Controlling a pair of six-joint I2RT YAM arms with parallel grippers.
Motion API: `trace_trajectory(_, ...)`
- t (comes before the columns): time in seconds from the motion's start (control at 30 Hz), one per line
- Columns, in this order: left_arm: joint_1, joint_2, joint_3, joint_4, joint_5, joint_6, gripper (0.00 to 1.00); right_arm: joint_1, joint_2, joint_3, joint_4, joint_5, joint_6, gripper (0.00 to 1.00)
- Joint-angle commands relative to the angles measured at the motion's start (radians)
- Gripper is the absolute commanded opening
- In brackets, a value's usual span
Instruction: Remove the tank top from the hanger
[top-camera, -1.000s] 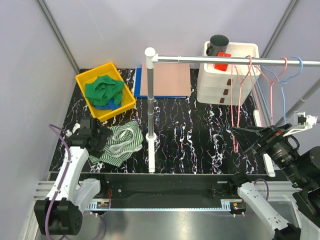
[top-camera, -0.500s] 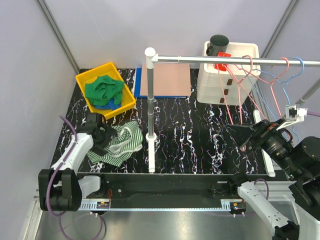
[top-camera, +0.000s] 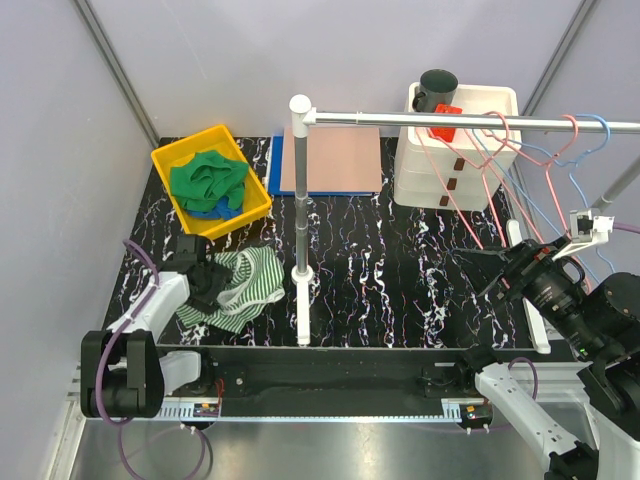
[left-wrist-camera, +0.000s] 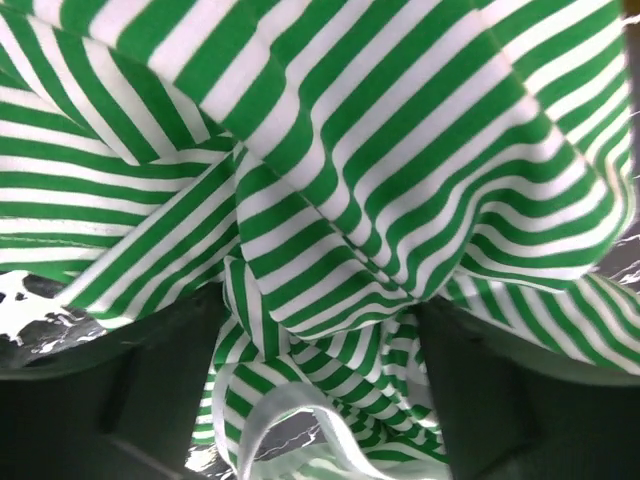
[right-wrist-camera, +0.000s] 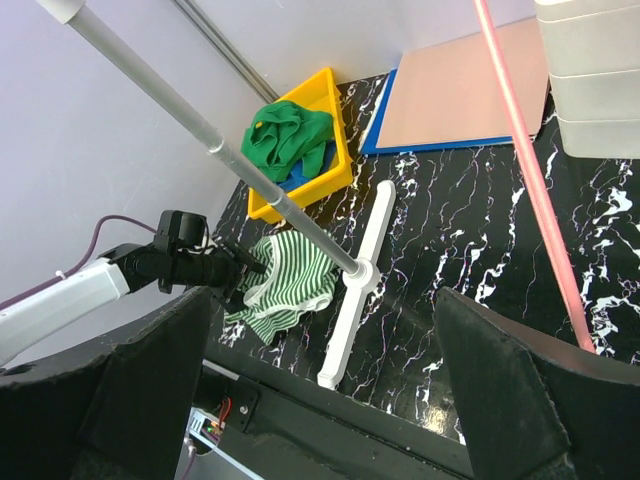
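The green-striped tank top (top-camera: 243, 287) now lies heaped on the counter (top-camera: 400, 280), clear of the pink hanger (right-wrist-camera: 535, 180) that has swung back bare, with the left hand (top-camera: 205, 287) lowered into the cloth, its grip impossible to tell, and the right hand (top-camera: 503, 287) wide and empty.

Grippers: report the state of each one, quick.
Left gripper: open, fingers apart, with the striped tank top bunched between them.
Right gripper: open, holding nothing.

green-and-white striped tank top (top-camera: 245, 282), yellow bin (top-camera: 188, 140), black table (top-camera: 400, 260) veined white, pink hanger (right-wrist-camera: 536, 185).
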Motion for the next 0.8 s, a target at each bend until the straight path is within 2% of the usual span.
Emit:
trace_trajectory(0.0,0.005,-0.014,-0.027,0.071,-0.003,-0.015,0.61,0.002,0.02,0.005,0.013,0.017,-0.03,1.0)
trace_trajectory(0.03,0.006,-0.02,-0.022,0.066,-0.004,-0.01,0.55,0.002,0.022,0.005,0.013,0.017,-0.033,1.0)
trace_trajectory(0.07,0.005,-0.031,-0.013,0.063,-0.003,-0.005,0.43,0.002,0.023,0.006,0.011,0.019,-0.035,1.0)
trace_trajectory(0.27,0.005,-0.15,0.057,0.016,0.004,-0.015,0.1,0.004,0.038,0.019,0.011,0.019,-0.045,1.0)
trace_trajectory(0.3,0.005,-0.167,0.071,0.002,-0.001,-0.015,0.03,0.003,0.045,0.02,0.01,0.021,-0.048,1.0)
trace_trajectory(0.33,0.006,-0.196,0.109,-0.006,-0.004,-0.015,0.0,0.002,0.046,0.022,0.01,0.018,-0.048,1.0)
trace_trajectory(0.4,0.006,-0.219,0.159,-0.027,-0.021,-0.006,0.0,0.004,0.049,0.022,0.011,0.013,-0.05,1.0)
trace_trajectory(0.53,0.005,-0.238,0.348,-0.03,-0.064,0.074,0.0,0.003,0.048,0.022,0.01,0.002,-0.045,1.0)
trace_trajectory(0.7,0.005,-0.132,0.58,-0.018,-0.114,0.203,0.0,0.004,0.058,0.023,0.011,0.011,-0.047,1.0)
trace_trajectory(0.77,0.005,-0.076,0.697,0.017,-0.121,0.31,0.0,0.003,0.075,0.029,0.013,0.02,-0.056,1.0)
